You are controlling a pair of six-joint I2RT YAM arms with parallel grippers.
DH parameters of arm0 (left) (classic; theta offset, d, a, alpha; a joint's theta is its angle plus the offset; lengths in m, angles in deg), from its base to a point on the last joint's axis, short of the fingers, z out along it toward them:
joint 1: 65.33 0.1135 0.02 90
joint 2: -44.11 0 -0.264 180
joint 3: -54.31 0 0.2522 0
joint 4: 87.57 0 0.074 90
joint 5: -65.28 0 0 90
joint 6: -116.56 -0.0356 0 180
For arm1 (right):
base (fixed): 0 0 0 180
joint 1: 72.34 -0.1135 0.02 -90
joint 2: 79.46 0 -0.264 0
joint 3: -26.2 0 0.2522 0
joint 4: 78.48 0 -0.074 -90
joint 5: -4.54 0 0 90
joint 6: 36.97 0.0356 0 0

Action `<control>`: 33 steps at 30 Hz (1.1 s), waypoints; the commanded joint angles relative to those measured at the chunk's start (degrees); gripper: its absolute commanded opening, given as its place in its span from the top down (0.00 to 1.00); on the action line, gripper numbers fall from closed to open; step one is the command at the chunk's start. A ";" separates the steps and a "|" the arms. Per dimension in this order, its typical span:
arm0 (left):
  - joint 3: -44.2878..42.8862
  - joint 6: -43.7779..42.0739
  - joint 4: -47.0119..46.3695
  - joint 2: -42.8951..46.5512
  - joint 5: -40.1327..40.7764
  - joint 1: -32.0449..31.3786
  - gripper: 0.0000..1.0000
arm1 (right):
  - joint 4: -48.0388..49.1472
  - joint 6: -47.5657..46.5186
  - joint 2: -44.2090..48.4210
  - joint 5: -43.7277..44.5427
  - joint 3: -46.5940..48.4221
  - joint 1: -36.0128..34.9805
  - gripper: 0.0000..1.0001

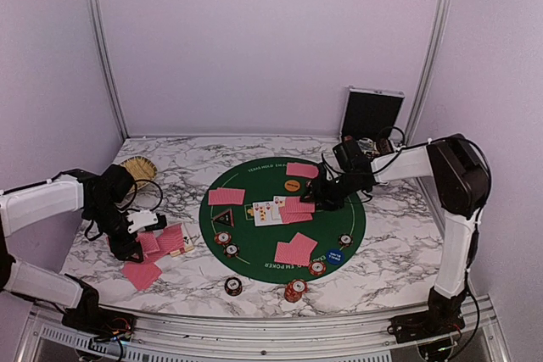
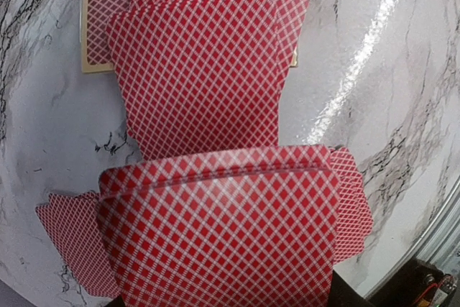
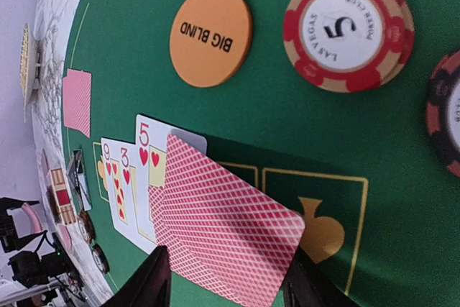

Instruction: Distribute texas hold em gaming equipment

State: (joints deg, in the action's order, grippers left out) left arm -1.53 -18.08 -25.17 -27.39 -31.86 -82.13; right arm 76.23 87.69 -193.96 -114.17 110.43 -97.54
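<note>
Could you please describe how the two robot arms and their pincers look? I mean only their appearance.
The left arm and the right arm both have smooth white tubular links connected by bulky black joints. Thin black cables loop loosely near the wrists. The left pincer and the right pincer are black, each with two dark fingers. No markings are readable.
</note>
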 commanded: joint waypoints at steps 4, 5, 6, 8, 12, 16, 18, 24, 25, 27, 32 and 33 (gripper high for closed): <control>5.40 -5.00 -8.32 -2.37 3.96 3.15 0.34 | -4.27 -1.42 7.76 2.58 1.44 0.23 0.33; 5.73 -5.28 -8.97 -3.05 4.04 3.63 0.33 | -4.68 -1.47 8.52 2.60 1.41 0.32 0.32; 5.97 -5.48 -9.63 -3.72 4.21 4.07 0.33 | -5.05 -1.62 9.18 2.76 1.42 0.30 0.31; 6.21 -5.54 -10.67 -5.11 4.70 4.73 0.27 | -5.74 -1.95 10.58 3.07 1.08 0.27 0.27; 6.03 -4.95 -10.88 -6.27 3.80 4.85 0.01 | -6.82 -2.46 13.28 4.02 0.05 0.31 0.21; 4.18 -3.61 -9.54 -4.49 1.96 4.85 0.01 | -8.33 -3.02 15.30 5.22 -0.15 0.32 0.17; 1.98 -2.85 -7.07 -3.42 0.23 4.87 0.01 | -8.91 -3.23 16.41 5.75 -0.08 0.32 0.13; -7.54 1.59 -3.50 -2.71 -3.44 4.89 0.01 | -10.62 -5.12 19.97 10.71 0.03 0.36 0.01; -9.11 3.08 -3.40 -2.88 -3.99 4.87 0.01 | -10.70 -5.91 20.89 12.77 -0.34 0.40 0.01; -12.29 5.28 -3.51 -3.71 -4.68 4.86 0.01 | -10.25 -6.90 23.11 17.97 -1.79 0.87 0.01; -18.02 12.32 -9.71 -6.85 -4.11 5.21 0.01 | -5.41 -6.77 29.58 27.96 -8.77 5.55 0.01; -18.26 14.09 -12.21 -7.09 -3.93 5.46 0.01 | -4.31 -6.50 30.72 31.64 -10.22 6.65 0.01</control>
State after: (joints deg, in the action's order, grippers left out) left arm -17.51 -11.57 -32.23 -32.49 -34.96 -77.34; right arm 68.40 81.81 -167.51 -95.70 104.25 -94.87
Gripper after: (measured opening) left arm 0.988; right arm 0.990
